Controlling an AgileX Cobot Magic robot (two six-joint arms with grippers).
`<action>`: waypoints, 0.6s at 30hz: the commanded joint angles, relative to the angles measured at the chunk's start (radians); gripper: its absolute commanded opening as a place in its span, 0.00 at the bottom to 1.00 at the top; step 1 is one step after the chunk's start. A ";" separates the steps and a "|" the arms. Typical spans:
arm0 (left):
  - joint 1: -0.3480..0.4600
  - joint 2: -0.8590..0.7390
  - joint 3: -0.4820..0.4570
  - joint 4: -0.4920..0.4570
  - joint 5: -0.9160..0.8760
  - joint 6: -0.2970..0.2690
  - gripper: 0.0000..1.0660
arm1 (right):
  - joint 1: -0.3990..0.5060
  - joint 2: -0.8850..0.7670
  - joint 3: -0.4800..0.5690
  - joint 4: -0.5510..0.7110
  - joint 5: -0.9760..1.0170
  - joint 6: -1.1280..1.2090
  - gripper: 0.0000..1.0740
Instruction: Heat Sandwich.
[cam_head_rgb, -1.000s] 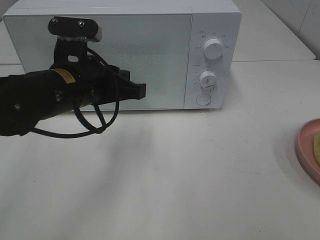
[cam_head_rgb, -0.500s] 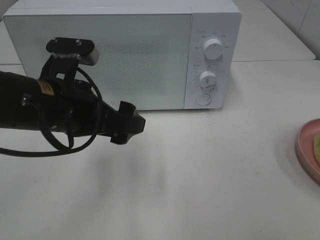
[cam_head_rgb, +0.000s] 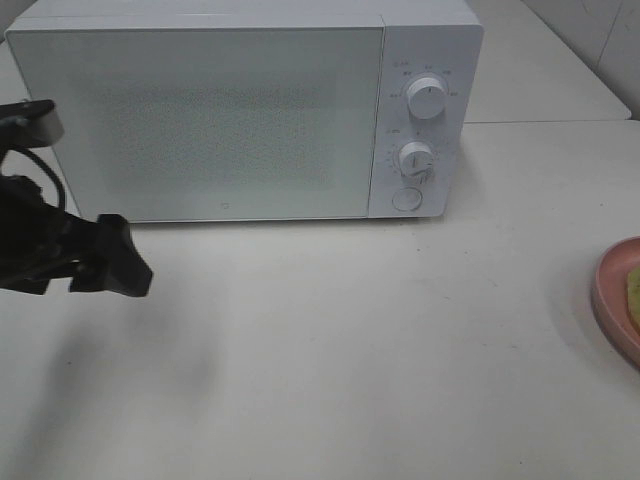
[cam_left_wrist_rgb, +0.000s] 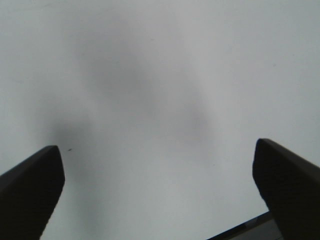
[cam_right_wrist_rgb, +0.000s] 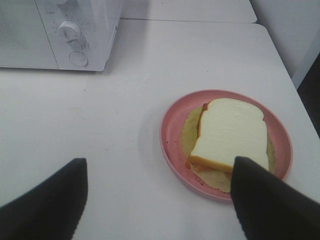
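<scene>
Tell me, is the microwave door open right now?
No, the microwave door sits flush and closed, while the sandwich waits on its pink plate.

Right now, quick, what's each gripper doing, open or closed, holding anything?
Left gripper: open, empty, over bare white table.
Right gripper: open, empty, above the white-bread sandwich on its round pink plate.

The microwave (cam_head_rgb: 245, 110) stands at the back of the tabletop (cam_head_rgb: 350, 350). The plate (cam_head_rgb: 612, 300) lies at the right edge, well apart, with the sandwich (cam_right_wrist_rgb: 230, 134) on it.
</scene>
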 joint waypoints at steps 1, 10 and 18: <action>0.057 -0.037 0.002 0.016 0.065 -0.002 0.92 | -0.008 -0.028 0.001 0.002 -0.004 -0.003 0.71; 0.308 -0.162 0.002 0.112 0.259 -0.004 0.92 | -0.008 -0.028 0.001 0.002 -0.004 -0.003 0.71; 0.454 -0.272 0.002 0.128 0.396 -0.006 0.92 | -0.008 -0.028 0.001 0.002 -0.004 -0.003 0.71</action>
